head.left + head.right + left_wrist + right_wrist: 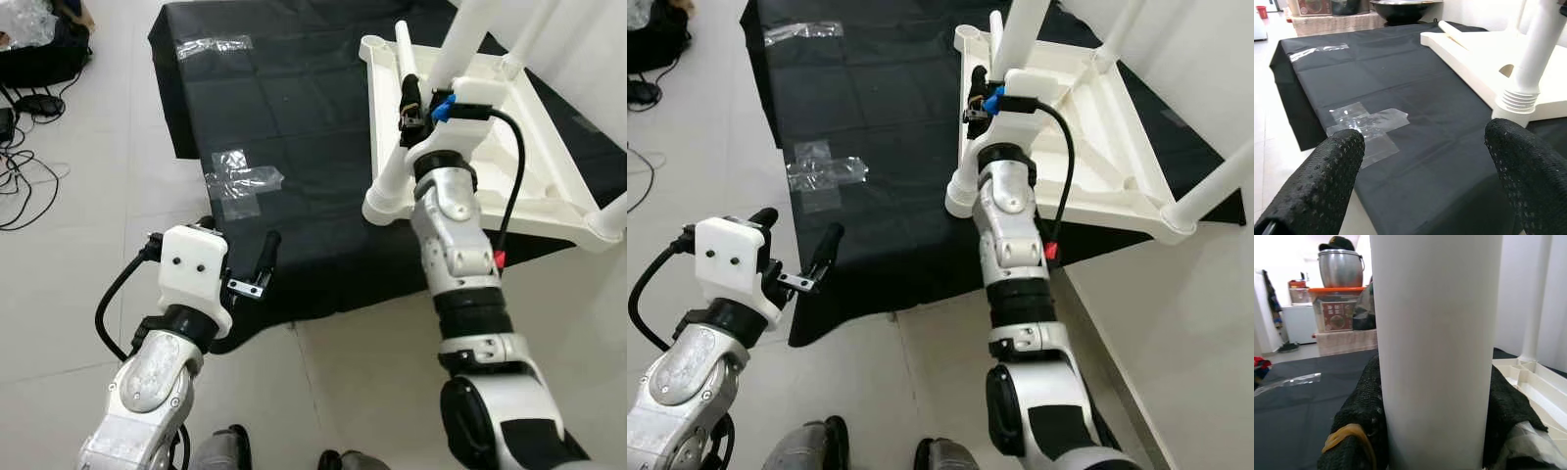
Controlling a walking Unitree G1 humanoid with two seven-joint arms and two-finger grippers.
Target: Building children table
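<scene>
Table parts first: the white plastic children's tabletop [549, 186] lies upside down on the black cloth [294, 117] in the upper right of the frame. At lower left, your left gripper [245, 259] hovers over the cloth's near edge, fingers spread wide and holding nothing. Clear tape patches [240, 186] sit at centre left. Right of centre, your right gripper [982, 103] is clamped around a white cylindrical table leg [1435, 347] standing in the near corner socket. Tilt the leg and it may bind or tip the unbraced tabletop.
</scene>
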